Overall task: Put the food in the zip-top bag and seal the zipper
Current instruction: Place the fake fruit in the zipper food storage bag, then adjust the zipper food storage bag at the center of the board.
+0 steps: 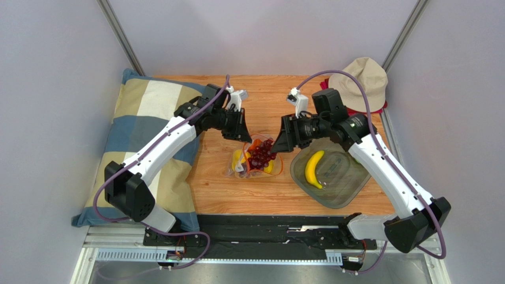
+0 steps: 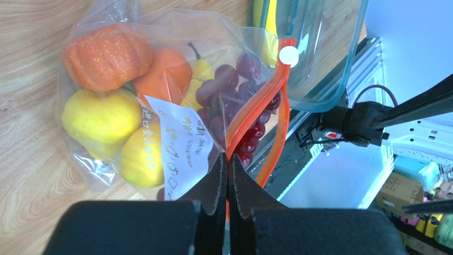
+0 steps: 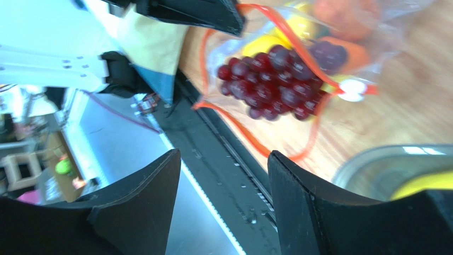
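Observation:
The zip-top bag (image 1: 252, 163) lies on the wooden table with its mouth open. It holds a pumpkin (image 2: 106, 56), an orange (image 2: 166, 71), a pear (image 2: 192, 90) and two yellow fruits (image 2: 98, 119), behind a white label (image 2: 181, 146). The dark grape bunch (image 3: 271, 85) sits in the mouth between the two orange-red zipper strips (image 3: 290, 40), also seen from above (image 1: 261, 155). The white slider (image 2: 288, 56) is at the strip's far end. My left gripper (image 2: 227, 159) is shut on one zipper strip and holds it up. My right gripper (image 3: 223, 159) is open and empty just right of the grapes (image 1: 278, 145).
A grey translucent tray (image 1: 347, 189) with a banana (image 1: 313, 168) in it stands right of the bag. A checked pillow (image 1: 148, 118) lies along the left side. A beige hat (image 1: 361, 80) is at the back right. The black rail (image 1: 267, 228) runs along the near edge.

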Robot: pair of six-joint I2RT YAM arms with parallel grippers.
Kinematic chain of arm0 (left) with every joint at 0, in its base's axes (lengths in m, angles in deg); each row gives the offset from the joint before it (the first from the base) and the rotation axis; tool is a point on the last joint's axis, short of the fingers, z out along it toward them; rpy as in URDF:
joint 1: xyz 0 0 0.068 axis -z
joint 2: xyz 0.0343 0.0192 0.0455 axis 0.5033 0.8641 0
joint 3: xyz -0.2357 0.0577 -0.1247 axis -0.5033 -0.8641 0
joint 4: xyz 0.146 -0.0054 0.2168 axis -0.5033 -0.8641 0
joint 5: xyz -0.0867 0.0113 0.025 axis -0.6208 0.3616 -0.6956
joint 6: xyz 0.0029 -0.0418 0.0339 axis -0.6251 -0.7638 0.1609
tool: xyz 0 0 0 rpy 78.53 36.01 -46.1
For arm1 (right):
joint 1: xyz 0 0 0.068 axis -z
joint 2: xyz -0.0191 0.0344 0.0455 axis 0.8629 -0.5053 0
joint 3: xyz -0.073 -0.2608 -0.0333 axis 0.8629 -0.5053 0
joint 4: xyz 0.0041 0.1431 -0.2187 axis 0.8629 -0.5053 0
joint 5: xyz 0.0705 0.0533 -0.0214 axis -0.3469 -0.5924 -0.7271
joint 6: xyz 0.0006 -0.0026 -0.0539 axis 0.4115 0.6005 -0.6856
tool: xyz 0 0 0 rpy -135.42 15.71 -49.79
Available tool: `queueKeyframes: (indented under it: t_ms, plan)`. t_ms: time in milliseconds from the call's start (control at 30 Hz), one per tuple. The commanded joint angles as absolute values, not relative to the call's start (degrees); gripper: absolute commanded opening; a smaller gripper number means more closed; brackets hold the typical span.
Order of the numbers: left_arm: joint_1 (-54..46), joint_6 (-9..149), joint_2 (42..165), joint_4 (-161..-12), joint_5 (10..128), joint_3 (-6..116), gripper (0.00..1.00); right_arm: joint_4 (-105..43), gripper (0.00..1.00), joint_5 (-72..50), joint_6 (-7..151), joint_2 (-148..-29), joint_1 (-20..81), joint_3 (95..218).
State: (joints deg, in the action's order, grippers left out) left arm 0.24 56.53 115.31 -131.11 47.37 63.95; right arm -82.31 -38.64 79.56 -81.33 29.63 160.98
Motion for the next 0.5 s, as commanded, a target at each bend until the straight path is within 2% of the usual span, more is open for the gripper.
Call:
queueKeyframes:
  t_ms: [0,167,367,467]
  plan:
    - [-0.3,55.9,113.6,-128.9,46.6,63.9,0.0,-85.1,0.64,-30.2,77.2,-79.1,29.8,157.1]
    - [-1.2,55.5,114.0,-128.9,45.9,63.5,0.0,-83.4,0.66,-30.5,79.9,-80.1,29.9,150.6]
    - [-1.7,55.2,113.4,-128.0,45.5,62.5,0.0,-74.7,0.65,-33.2,87.5,-82.0,29.9,144.7]
    - [-1.9,54.7,113.3,-127.5,45.2,61.9,0.0,-71.9,0.63,-32.8,90.4,-84.1,30.0,143.6]
